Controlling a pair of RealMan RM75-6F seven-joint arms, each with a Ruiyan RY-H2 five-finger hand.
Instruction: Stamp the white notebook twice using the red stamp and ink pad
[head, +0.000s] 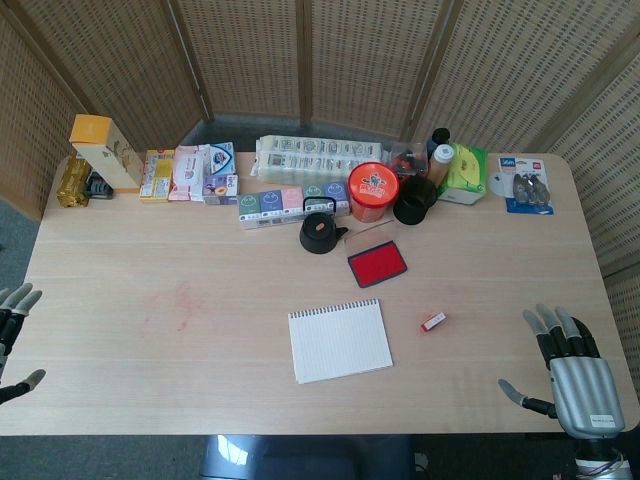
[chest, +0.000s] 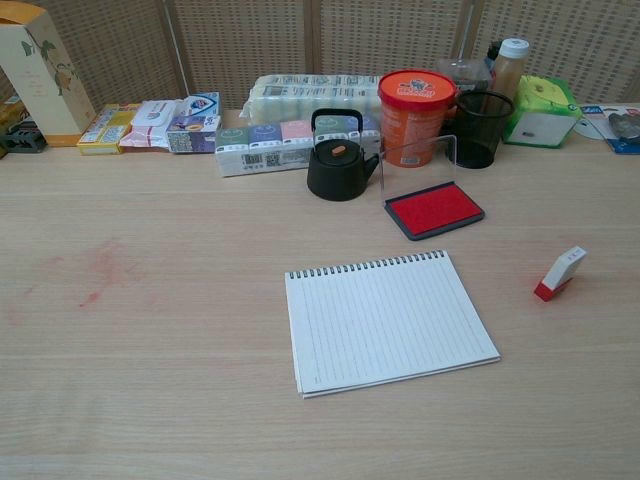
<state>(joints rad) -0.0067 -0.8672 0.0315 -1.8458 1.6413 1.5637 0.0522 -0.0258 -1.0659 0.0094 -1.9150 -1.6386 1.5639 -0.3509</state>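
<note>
1. A white spiral-bound notebook (head: 340, 341) (chest: 388, 320) lies flat and open to a blank lined page near the middle of the table, binding along its far edge, turned slightly askew.
2. A small red stamp (head: 433, 321) (chest: 560, 273) with a white body and red base lies tipped on its side, to the right of the notebook and apart from it.
3. A red ink pad (head: 376, 263) (chest: 434, 209) in a dark tray sits beyond the notebook, its clear lid raised upright at the far edge.
</note>
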